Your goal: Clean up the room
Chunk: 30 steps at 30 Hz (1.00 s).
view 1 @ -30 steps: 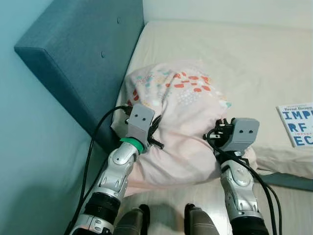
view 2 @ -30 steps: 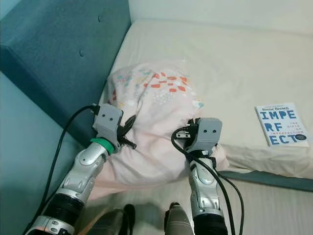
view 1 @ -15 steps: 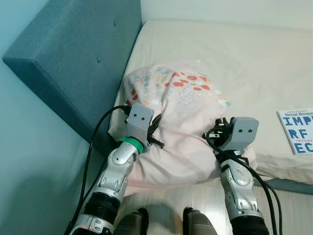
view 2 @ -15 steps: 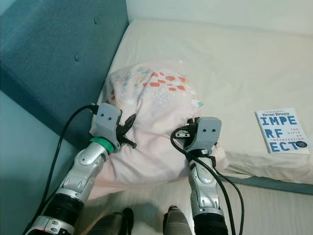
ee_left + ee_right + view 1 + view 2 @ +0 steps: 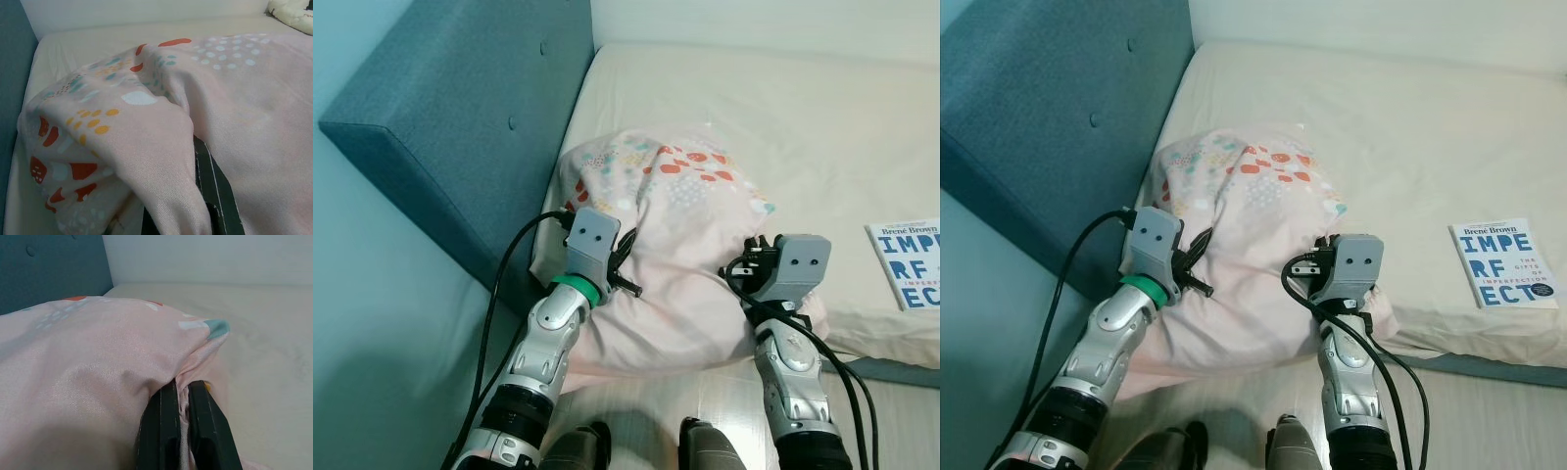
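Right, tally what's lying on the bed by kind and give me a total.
Pillows: 1, the pink patterned pillow, held at its sides by the left tool and right tool.
Books: 1, the white book with blue lettering.
Unclear kind: 1, a cream thing with black print at the far right.
Total: 3 on the mattress.

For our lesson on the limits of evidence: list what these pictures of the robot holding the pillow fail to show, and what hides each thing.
- Book: the smaller title words are too small to read in the eye views; the left eye view's edge cuts it.
- Left claw: pillow fabric drapes over its fingers in the left wrist view, so its grip is unclear.
- Pillow's underside: hidden against the mattress.
- Right claw: fingertips buried in fabric.
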Motion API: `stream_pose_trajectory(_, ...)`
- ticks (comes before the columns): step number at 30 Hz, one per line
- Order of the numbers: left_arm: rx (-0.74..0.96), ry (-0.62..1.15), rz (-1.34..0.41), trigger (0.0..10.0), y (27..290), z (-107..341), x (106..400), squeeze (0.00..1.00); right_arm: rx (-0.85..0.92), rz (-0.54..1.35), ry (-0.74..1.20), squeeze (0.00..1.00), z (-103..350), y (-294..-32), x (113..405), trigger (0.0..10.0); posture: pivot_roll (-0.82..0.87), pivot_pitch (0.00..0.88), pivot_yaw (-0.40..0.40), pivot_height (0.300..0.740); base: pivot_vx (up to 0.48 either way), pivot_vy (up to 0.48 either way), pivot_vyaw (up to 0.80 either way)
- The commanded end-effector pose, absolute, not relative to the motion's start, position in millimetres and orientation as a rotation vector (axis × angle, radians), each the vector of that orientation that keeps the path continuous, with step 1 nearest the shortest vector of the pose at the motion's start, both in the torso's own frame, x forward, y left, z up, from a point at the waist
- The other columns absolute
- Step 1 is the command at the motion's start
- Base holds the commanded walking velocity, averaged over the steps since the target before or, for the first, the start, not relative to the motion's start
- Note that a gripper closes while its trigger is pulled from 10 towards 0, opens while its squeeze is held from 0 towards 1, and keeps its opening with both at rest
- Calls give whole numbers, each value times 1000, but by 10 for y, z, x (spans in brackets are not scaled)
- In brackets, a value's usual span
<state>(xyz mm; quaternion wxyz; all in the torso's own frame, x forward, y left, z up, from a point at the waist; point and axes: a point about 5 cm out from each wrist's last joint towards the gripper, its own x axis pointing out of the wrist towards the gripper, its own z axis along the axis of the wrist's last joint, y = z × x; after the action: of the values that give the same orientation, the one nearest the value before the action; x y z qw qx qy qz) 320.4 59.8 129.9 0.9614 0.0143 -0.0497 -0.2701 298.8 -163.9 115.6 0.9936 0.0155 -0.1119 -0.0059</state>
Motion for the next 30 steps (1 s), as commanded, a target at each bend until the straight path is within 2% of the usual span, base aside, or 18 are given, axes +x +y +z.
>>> stream_pose_trajectory(1,21,-123,-577,10000,559,1304,3173,0,32,28,-224,0,1125,-1555,2970,10000,-11,137,100,740,398,0,0)
stream_pose_trajectory(30,-7,-136,-602,10000,549,1328,3170,0,37,18,-224,0,1121,-1571,2961,10000,-11,148,104,740,373,0,0)
